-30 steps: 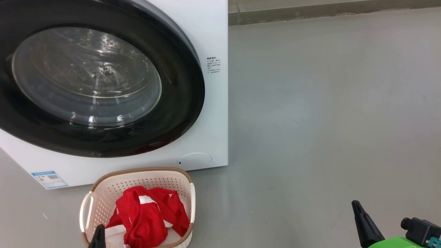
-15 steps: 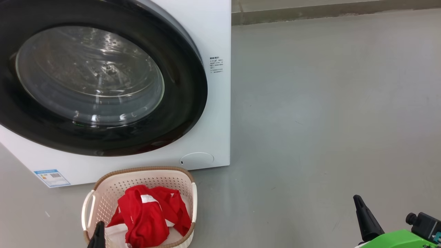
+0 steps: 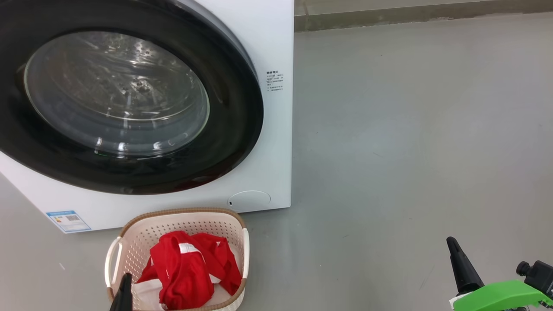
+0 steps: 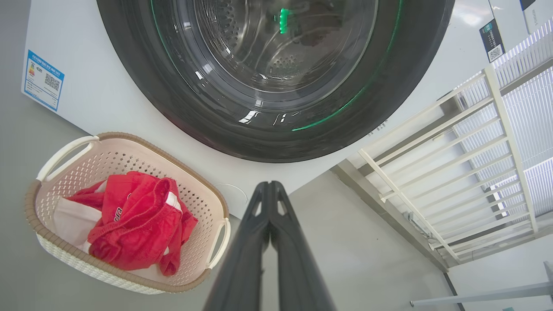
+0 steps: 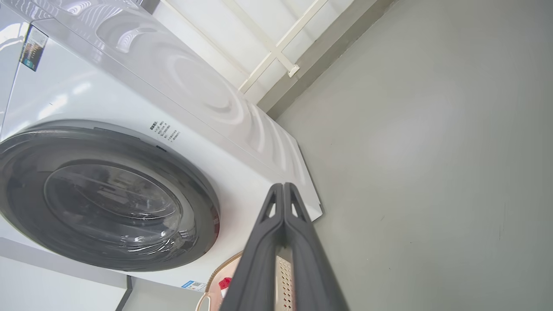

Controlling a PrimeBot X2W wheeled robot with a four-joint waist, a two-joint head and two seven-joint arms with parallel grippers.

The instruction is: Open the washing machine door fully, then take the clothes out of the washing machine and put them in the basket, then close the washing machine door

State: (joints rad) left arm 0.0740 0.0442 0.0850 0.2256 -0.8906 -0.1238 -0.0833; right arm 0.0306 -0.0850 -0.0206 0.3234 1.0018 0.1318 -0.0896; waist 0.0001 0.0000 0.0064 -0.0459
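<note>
A bare grey floor (image 3: 410, 129) is stretching across the right of the head view. At upper left, the washing machine (image 3: 276, 43) is standing with the washing machine door (image 3: 233, 129) lying flush against its front, seemingly latched. At bottom left, the clothes (image 3: 185, 268) are lying in the basket (image 3: 181, 214). The left gripper (image 3: 126, 285) and the right gripper (image 3: 458, 259) are hanging clenched and empty. The closing step is looking done, so the next move is probably calling for nothing beyond confirming the latch.

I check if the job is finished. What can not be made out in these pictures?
- Drum contents: reflections on the washing machine door glass blur them, left wrist view.
- Basket bottom: the clothes cover it; head view's lower edge cuts its front.
- Blue sticker text: too small, head view.
</note>
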